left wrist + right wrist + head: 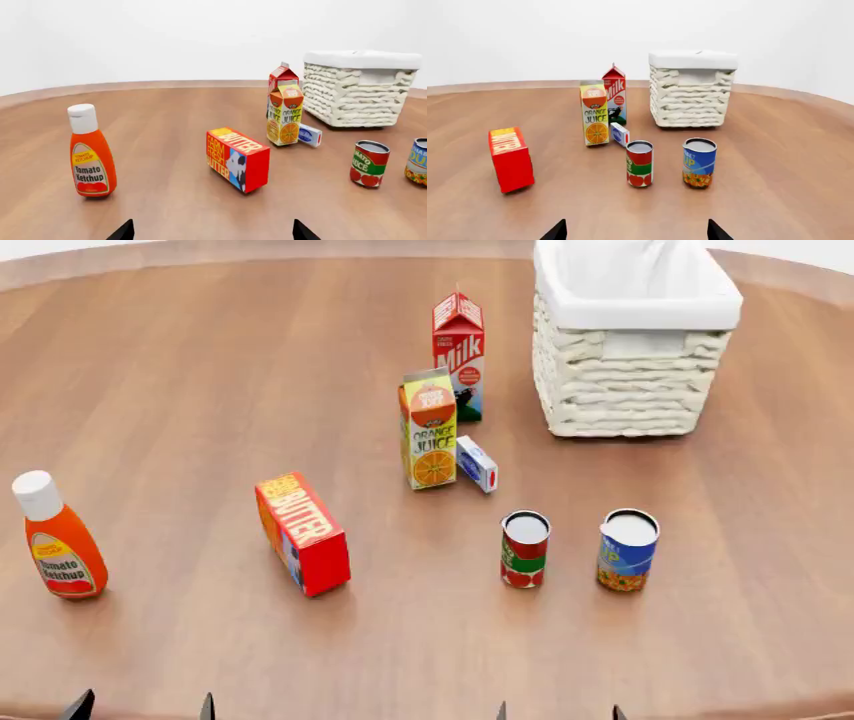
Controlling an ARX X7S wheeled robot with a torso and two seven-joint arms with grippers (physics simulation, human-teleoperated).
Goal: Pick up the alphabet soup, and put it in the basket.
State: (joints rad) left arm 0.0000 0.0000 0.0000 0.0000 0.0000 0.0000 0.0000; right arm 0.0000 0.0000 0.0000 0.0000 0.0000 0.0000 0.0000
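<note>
The alphabet soup [627, 549] is a blue-labelled can with a pale lid, standing upright on the wooden table right of the red-and-green can [525, 549]. It also shows in the right wrist view [699, 162] and at the edge of the left wrist view [417, 162]. The basket [635, 335], cream wicker with a white liner, stands at the back right, and shows in the wrist views [692, 89] [358, 87]. My left gripper [140, 708] and right gripper [558, 712] are open and empty at the near table edge, well short of the cans.
A ketchup bottle [58, 536] stands at the left, a red butter box [303, 532] in the middle. An orange juice carton [429, 429], a milk carton [458, 341] and a small white-blue box [477, 463] stand between the cans and the basket.
</note>
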